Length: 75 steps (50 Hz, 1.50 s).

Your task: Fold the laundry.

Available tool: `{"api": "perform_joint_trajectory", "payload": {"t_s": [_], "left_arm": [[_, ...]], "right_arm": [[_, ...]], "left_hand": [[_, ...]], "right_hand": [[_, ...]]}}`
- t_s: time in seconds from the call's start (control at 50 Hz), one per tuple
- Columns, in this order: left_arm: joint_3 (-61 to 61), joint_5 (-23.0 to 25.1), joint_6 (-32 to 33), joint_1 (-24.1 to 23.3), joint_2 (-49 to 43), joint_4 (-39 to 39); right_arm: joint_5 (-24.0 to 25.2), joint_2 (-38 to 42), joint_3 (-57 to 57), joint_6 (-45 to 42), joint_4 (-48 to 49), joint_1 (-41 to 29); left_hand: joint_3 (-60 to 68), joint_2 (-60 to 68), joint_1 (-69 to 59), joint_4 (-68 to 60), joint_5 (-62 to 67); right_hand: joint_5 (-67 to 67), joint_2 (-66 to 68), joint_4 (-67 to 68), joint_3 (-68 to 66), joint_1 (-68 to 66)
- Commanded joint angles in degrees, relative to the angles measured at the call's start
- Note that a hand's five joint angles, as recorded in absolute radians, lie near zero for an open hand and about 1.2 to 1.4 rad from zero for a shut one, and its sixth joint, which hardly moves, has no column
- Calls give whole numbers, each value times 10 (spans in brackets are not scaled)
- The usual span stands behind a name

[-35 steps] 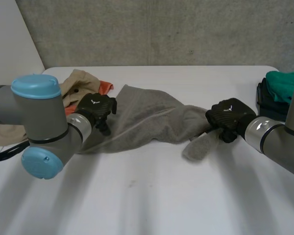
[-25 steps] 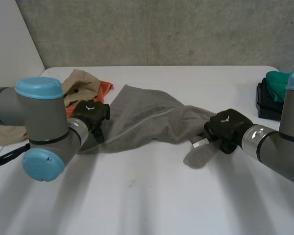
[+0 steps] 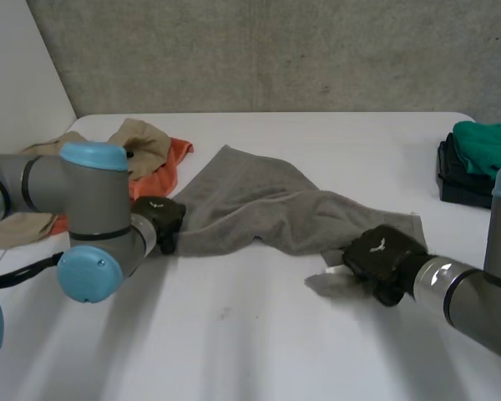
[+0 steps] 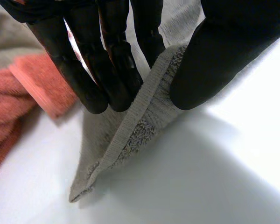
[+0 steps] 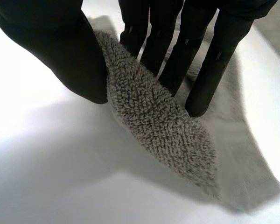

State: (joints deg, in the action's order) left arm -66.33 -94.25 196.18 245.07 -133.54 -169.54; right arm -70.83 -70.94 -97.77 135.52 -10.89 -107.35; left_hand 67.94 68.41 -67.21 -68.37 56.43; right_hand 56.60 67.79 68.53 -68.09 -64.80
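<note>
Fingers and thumb of each hand are clamped on the towel, one hand at each end.

Left hand: near-straight fingers press the hemmed edge against the thumb, close to a corner that trails onto the surface. Right hand: the fingers and thumb pinch a ridge of pile at the opposite end. The towel lies rumpled across mid-surface between the hands, one corner reaching toward the wall. A pile of loose clothes lies just beside the left hand, and a stack sits well apart at the right edge. Judgement: the towel is light, soft and limp. It will sag between holds, and the terry should resist slipping. The hem at the corners is the firmest place to grip.
</note>
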Motion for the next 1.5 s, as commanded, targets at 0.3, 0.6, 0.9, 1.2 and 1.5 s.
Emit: {"api": "perform_joint_trajectory", "payload": {"t_s": [0.3, 0.6, 0.9, 1.2, 1.5], "left_arm": [[100, 26, 47, -34, 152, -34], [31, 88, 106, -63, 303, -106], [28, 101, 140, -3, 263, -177], [239, 16, 132, 17, 166, -162], [-74, 63, 105, 24, 208, -192]], "right_arm": [[44, -43, 145, 158, -34, 45], [17, 254, 443, 267, -125, 22], [-99, 304, 634, 252, -107, 28], [-78, 56, 464, 218, 124, 53], [-19, 56, 187, 178, 91, 91]], "left_hand": [[121, 116, -128, -116, 136], [121, 116, -128, -116, 136], [121, 116, -128, -116, 136], [121, 116, -128, -116, 136], [121, 116, -128, -116, 136]], "right_hand": [[-566, -578, -585, 581, 548], [-538, -550, -557, 553, 520], [134, 122, 115, -119, -152], [134, 122, 115, -119, -152], [134, 122, 115, -119, -152]]}}
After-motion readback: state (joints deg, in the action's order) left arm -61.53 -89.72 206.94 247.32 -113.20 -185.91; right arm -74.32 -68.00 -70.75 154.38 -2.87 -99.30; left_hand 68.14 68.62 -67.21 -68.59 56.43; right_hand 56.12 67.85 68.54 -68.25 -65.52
